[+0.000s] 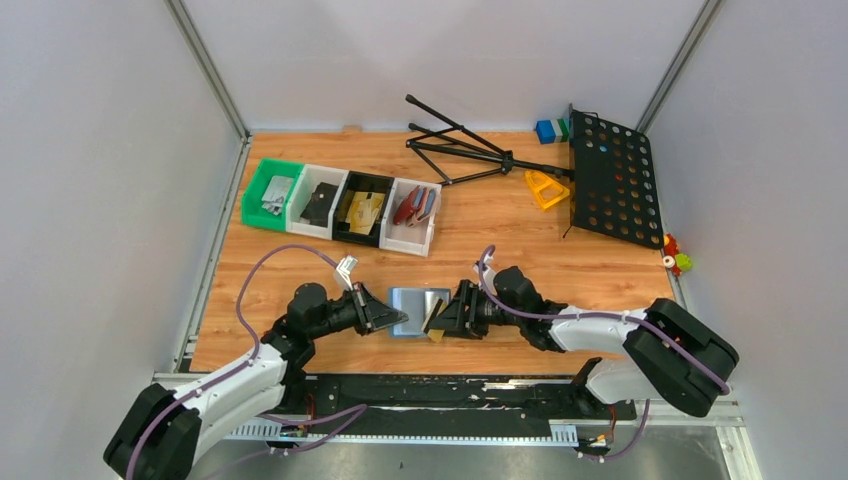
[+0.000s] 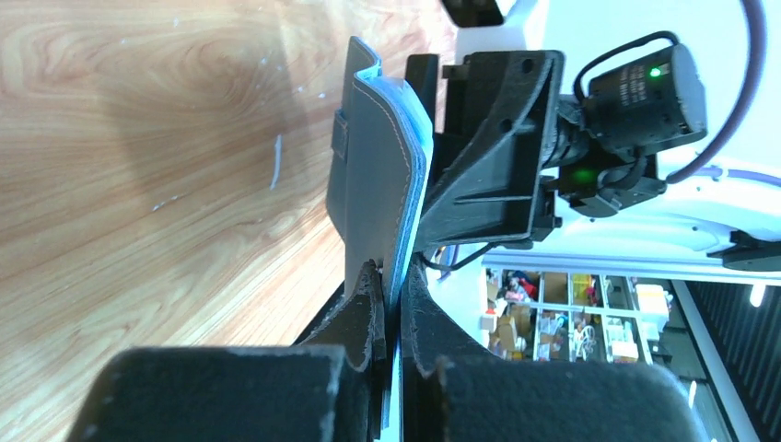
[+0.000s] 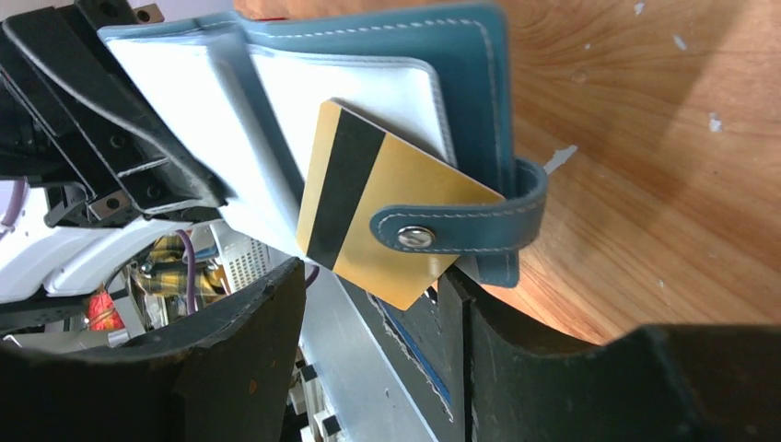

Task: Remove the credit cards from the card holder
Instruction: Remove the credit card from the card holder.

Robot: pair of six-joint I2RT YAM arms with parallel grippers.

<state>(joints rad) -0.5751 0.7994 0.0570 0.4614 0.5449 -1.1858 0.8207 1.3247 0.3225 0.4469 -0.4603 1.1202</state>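
L gripper (image 2: 391, 308) pinching card holder (image 2: 373, 175), card (image 3: 396, 175) protruding

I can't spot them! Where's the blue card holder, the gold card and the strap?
card holder (image 3: 474, 83), right wrist view, its blue stitched cover.
gold card (image 3: 396, 175), right wrist view, its gold face.
strap (image 3: 460, 235), right wrist view, beside its snap.

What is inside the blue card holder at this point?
A gold card with a black stripe sticks out of a pale pocket of the card holder, partly behind the snap strap. Whether more cards sit deeper in the pockets is hidden.
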